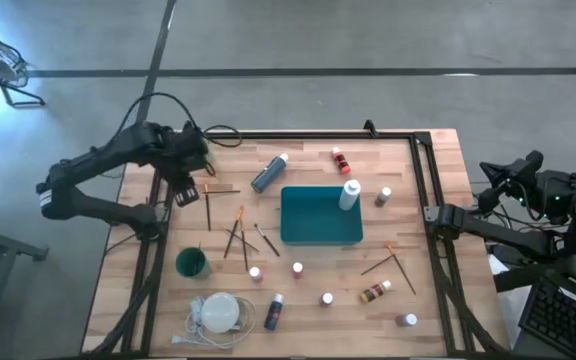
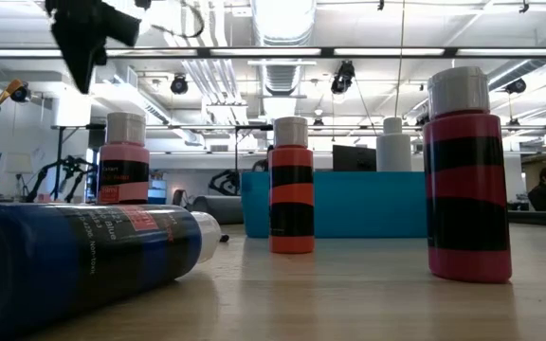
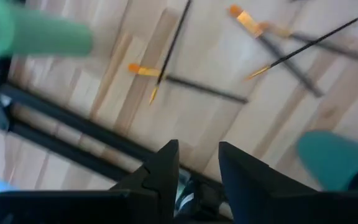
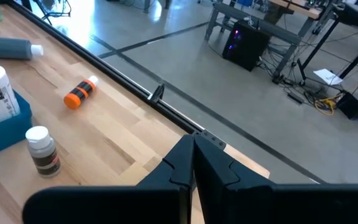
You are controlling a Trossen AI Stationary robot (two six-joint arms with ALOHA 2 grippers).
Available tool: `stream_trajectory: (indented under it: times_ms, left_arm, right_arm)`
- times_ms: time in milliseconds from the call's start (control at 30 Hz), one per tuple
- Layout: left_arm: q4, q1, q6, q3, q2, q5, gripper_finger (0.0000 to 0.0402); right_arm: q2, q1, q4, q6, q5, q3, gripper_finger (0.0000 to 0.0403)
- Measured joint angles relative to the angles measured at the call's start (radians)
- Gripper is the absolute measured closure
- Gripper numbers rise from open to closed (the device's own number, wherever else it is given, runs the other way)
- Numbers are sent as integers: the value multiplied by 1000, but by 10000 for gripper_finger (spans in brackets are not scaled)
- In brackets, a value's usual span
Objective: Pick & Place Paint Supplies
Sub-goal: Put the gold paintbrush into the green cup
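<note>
My left gripper point(image 1: 186, 190) hovered over the worktop's point(image 1: 428, 215) left edge, its fingers a small gap apart and holding nothing. The nearest supplies were the brushes: one dark-handled brush point(image 1: 208, 206) lay just beside the gripper toward three o'clock, its long axis running twelve to six, and a shorter brush point(image 1: 220, 187) lay crosswise near its top end. A crossed cluster of brushes point(image 1: 238, 236) sat farther on, toward four o'clock. By my judgement the left arm was much nearer these than the right.

My right gripper point(image 4: 193, 163) waited off the worktop's right edge, fingers pressed together, empty. Paint bottles were scattered round the teal tray point(image 1: 320, 215), with a white bottle point(image 1: 349, 194) standing at its upper right corner.

In my left wrist view the brushes point(image 3: 169, 48) were smeared, but I could make out which end carried bristles. The green cup point(image 1: 190, 263) was cut off there.
</note>
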Motion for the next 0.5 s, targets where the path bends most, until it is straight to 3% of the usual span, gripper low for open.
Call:
stream_trajectory:
  times_ms: [500]
  left_arm:
    - [235, 14, 71, -336, -4, -8, 282]
  right_arm:
    - [0, 0, 0, 2, 0, 0, 394]
